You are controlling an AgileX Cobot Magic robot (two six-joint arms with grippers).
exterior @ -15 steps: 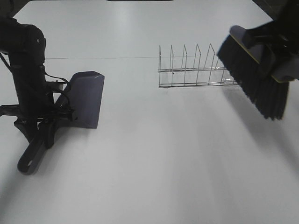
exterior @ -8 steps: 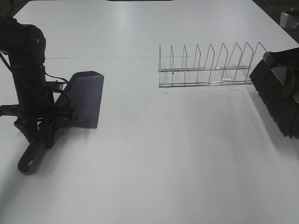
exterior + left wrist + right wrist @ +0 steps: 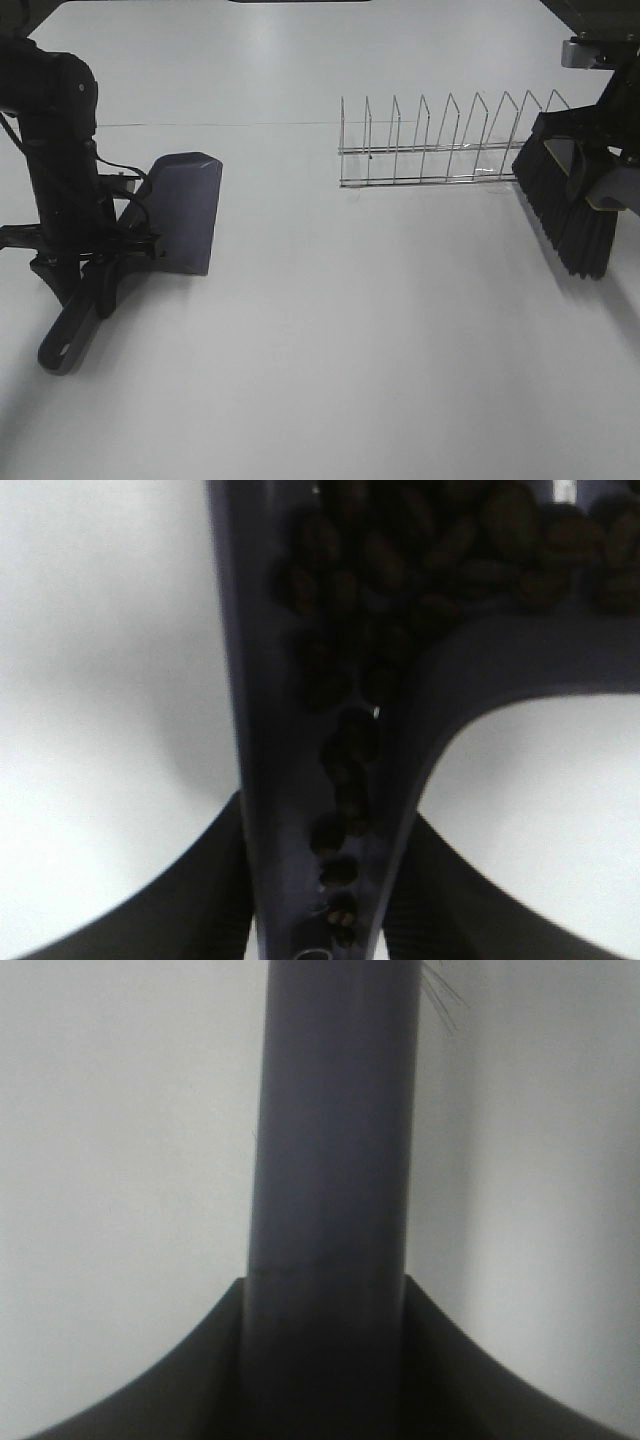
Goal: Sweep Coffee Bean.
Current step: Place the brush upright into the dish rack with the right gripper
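One dustpan [image 3: 185, 210] near left edge of worktop [image 3: 350, 360]; left gripper [image 3: 330, 880] fingers pinching its handle. Heap of coffee beans [image 3: 400, 560], too many to count, inside dustpan, some down handle channel. One brush [image 3: 565, 205] near right edge, just beside right end of one wire rack [image 3: 440, 150]; right gripper [image 3: 325, 1360] fingers pinching brush handle. Broad worktop stretch between dustpan and brush.

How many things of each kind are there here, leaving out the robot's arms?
dustpan: 1
brush: 1
wire rack: 1
coffee bean heap, lying in the dustpan, beans too many to count: 1
Total: 4
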